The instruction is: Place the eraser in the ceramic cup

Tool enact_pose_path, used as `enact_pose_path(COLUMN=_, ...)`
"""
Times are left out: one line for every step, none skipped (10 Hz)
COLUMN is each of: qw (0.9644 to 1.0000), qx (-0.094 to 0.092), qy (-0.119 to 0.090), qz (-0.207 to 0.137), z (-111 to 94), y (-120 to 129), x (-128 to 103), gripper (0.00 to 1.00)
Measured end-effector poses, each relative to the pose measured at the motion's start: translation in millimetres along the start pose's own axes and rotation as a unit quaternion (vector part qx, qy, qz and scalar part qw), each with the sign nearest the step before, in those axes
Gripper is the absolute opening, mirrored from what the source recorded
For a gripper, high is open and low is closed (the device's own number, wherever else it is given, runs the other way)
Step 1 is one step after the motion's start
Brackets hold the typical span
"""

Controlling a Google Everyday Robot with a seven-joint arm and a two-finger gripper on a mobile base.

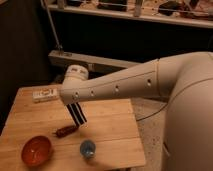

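Note:
My gripper [75, 105] is at the end of the white arm, above the middle of the wooden table [112, 125]. It is shut on the eraser [79, 116], a black block with white stripes that hangs down and tilts a little to the right. The ceramic cup [88, 148], small, round and pale blue, stands near the table's front edge. It is below and slightly right of the eraser's lower end, and apart from it.
An orange bowl [36, 150] sits at the front left. A reddish-brown lumpy thing [66, 131] lies just under the eraser's left side. A white labelled box [45, 93] lies at the back left edge. A dark shelf stands behind the table.

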Motion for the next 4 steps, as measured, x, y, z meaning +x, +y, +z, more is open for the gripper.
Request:
enact_pose_path(qw=1.0000, qx=0.004, qy=-0.002, qz=-0.002, z=-10, y=2, x=6, gripper=0.35)
enact_pose_path(qw=1.0000, qx=0.006, qy=-0.003, qz=-0.003, z=-18, y=4, x=11, gripper=0.35)
enact_pose_path(qw=0.9999, qx=0.008, qy=-0.007, qz=-0.001, z=-31, y=8, x=19, gripper=0.35)
enact_pose_path(qw=0.9999, qx=0.006, qy=-0.011, qz=0.002, z=-42, y=12, x=30, gripper=0.35)
